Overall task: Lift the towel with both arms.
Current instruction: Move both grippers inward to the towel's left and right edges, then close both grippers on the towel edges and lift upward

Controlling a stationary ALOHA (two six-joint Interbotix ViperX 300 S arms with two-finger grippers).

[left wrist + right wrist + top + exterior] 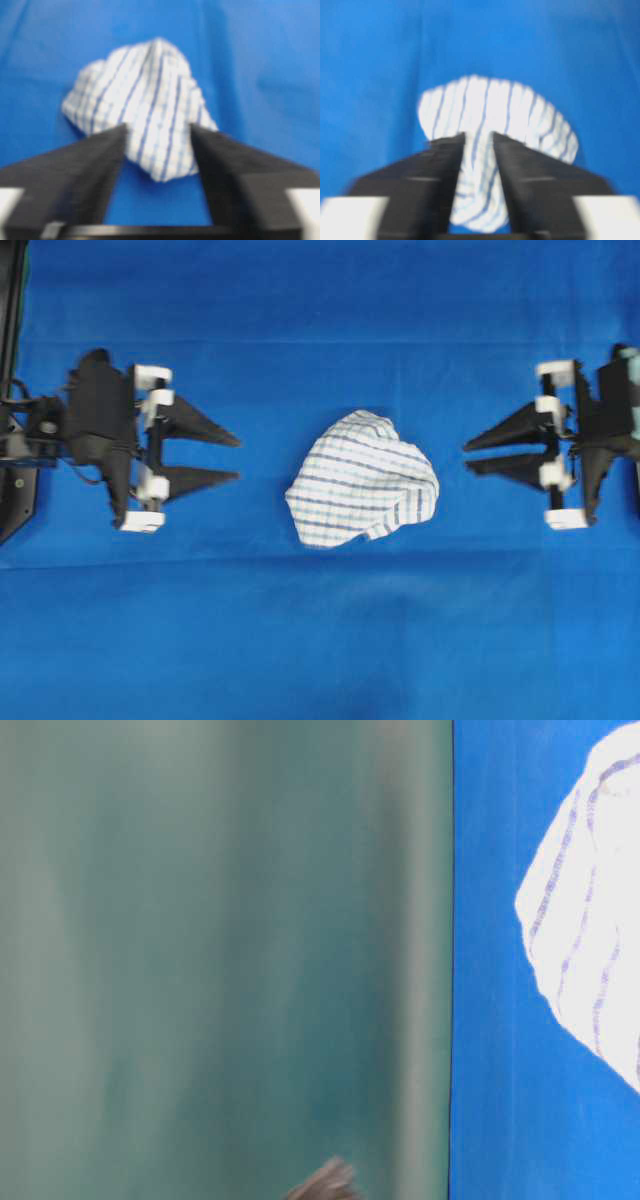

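Observation:
The towel point(362, 478), white with thin blue checks, lies crumpled in a heap on the blue cloth midway between the two arms. My left gripper point(239, 460) is to its left, open wide, tips pointing at the towel and a short gap away. My right gripper point(467, 456) is to its right, open by a narrower gap, also short of the fabric. The left wrist view shows the towel point(142, 107) beyond the spread fingers point(85, 165) of the left gripper point(157, 127). In the right wrist view the towel point(515, 115) lies past the right gripper point(477, 136). Neither holds anything.
A blue cloth point(320, 640) covers the whole table. A black frame post point(12, 300) runs along the far left edge. The table-level view is mostly a blurred green surface point(200, 960), with the towel point(590, 920) at its right edge.

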